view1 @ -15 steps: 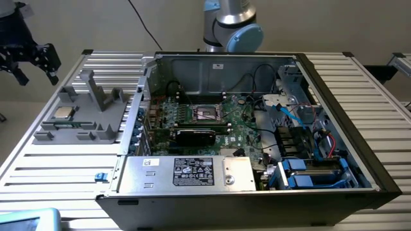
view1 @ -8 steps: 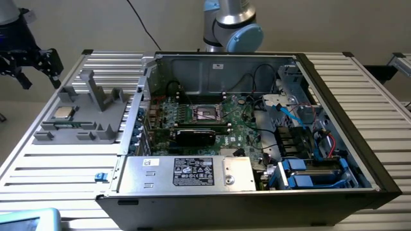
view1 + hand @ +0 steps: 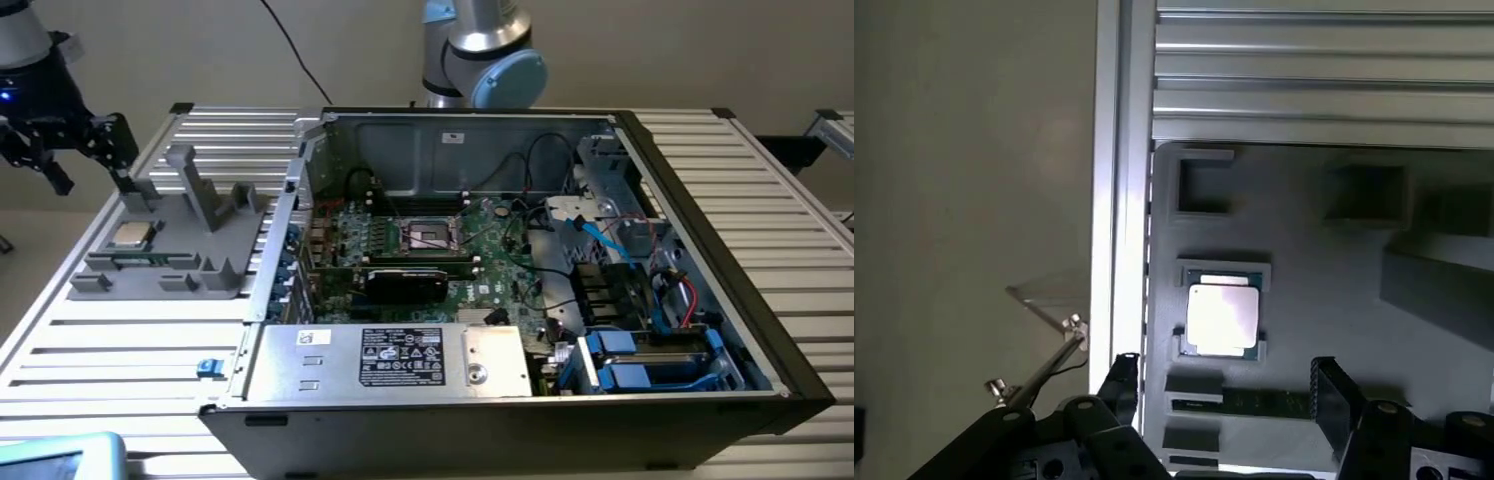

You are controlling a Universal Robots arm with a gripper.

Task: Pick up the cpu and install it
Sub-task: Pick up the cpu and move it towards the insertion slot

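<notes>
The cpu (image 3: pixel 131 235) is a small silver square lying flat in a recess of the grey plastic fixture block (image 3: pixel 174 270) on the slatted table, at the exterior view's left. In the wrist view the cpu (image 3: pixel 1222 318) shows its shiny top in a dark green frame. My gripper (image 3: pixel 91 168) hangs above the table's far left corner, higher than the fixture and apart from the cpu. Its black fingers (image 3: pixel 1332 395) stand wide apart with nothing between them, so the gripper (image 3: pixel 1226 395) is open. The black motherboard socket (image 3: pixel 434 236) sits inside the open computer case (image 3: pixel 694 190).
Two grey uprights (image 3: pixel 200 190) rise from the fixture block just behind the cpu. The case holds cables, a power supply (image 3: pixel 400 358) and blue drive bays (image 3: pixel 641 365). The aluminium table edge (image 3: pixel 1122 150) runs beside the fixture. A second arm's base (image 3: pixel 481 60) stands behind the case.
</notes>
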